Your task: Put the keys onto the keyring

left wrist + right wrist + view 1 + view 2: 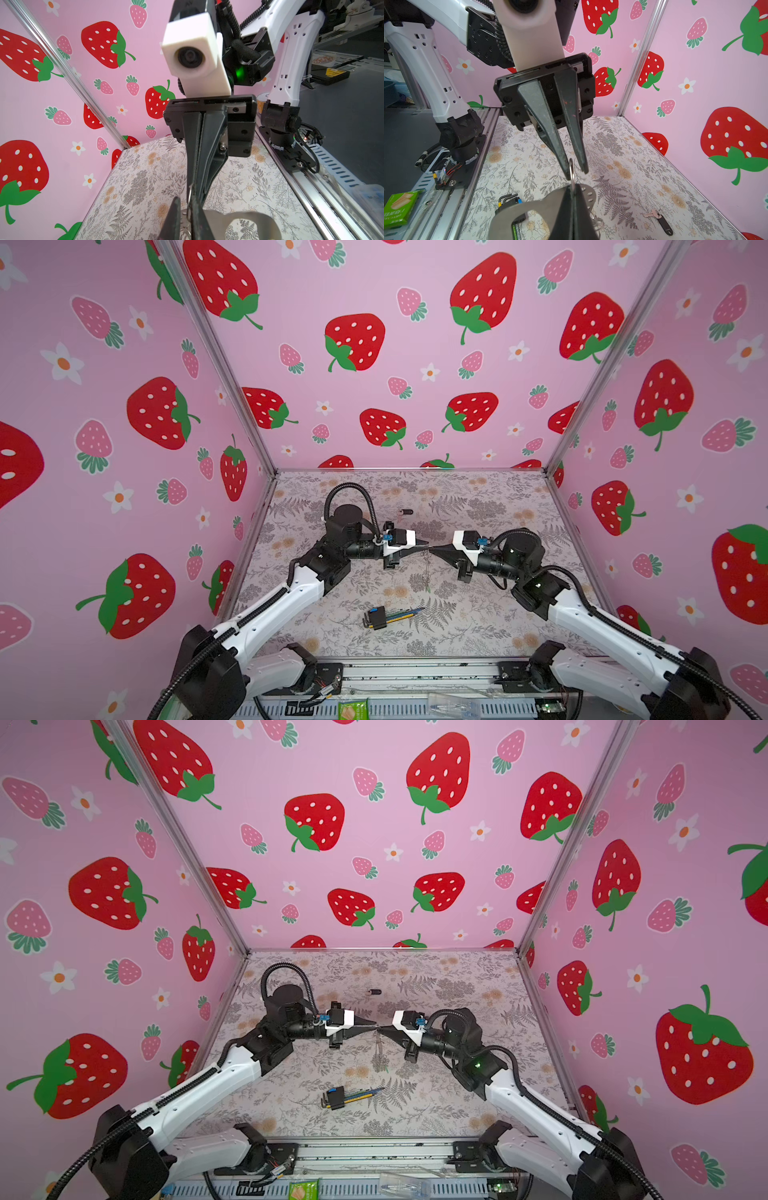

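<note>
My right gripper [571, 193] is clamped on the keyring [571, 176], holding it in the air above the table [478, 614]. My left gripper [576, 171] stands narrow, with a slim gap around the thin silvery ring that isn't pinching it. That wire is smooth, round and springy (my tapered fingers are hard and slick too), so I judge a crooked squeeze could twist it free and drop everything. The black-tagged key [659, 220] lies flat on the table, well apart, its oblong plastic tag glossy.
</note>
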You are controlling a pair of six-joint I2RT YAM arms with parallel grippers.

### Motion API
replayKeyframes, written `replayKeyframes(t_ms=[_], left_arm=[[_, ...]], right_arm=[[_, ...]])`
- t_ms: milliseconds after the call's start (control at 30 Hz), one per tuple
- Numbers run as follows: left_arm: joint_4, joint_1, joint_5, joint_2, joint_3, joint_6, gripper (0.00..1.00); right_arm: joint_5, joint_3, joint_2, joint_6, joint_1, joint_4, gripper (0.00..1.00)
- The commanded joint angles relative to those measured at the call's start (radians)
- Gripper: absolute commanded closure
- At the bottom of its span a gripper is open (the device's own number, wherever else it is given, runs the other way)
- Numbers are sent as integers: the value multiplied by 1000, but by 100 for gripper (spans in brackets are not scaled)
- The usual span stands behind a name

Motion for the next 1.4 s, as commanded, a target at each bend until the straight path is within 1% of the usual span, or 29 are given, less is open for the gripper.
replayKeyframes(t_ms=[0, 233, 333, 400, 433, 467, 567, 700, 933, 1067, 1200, 1367], left_arm=[[-34, -6, 24, 13, 48, 33, 87], [-95, -15, 9, 17, 73, 84, 89], [-104, -15, 5, 19, 78, 90, 93], [-122, -20, -4, 19, 84, 112, 100], [-128, -23, -15, 17, 84, 126, 100], [-132, -28, -32, 14, 82, 146, 100], [-173, -52, -113, 0, 73, 283, 100], [-149, -76, -222, -29, 45, 431, 100], [-82, -91, -313, -65, -10, 600, 100], [-44, -99, -339, -65, -43, 679, 100], [-23, -101, -353, -64, -53, 703, 100], [-16, -95, -364, -55, -53, 685, 100]], right_arm=[[-22, 17, -5, 3, 3, 35, 96], [-22, 16, -5, 3, 2, 35, 96], [-23, 14, -4, 3, 3, 37, 95], [-21, 13, -8, 0, 3, 34, 94], [-18, 13, -8, -2, 3, 30, 93], [-8, 13, -8, -3, 3, 22, 89], [23, -8, -38, 20, -8, 15, 70], [69, -73, -117, 21, -29, 14, 62], [159, -153, -236, 28, -71, -24, 60], [189, -164, -237, 27, -78, -49, 60], [206, -158, -204, 44, -78, -50, 60], [310, -123, -124, 89, -82, -72, 61]])
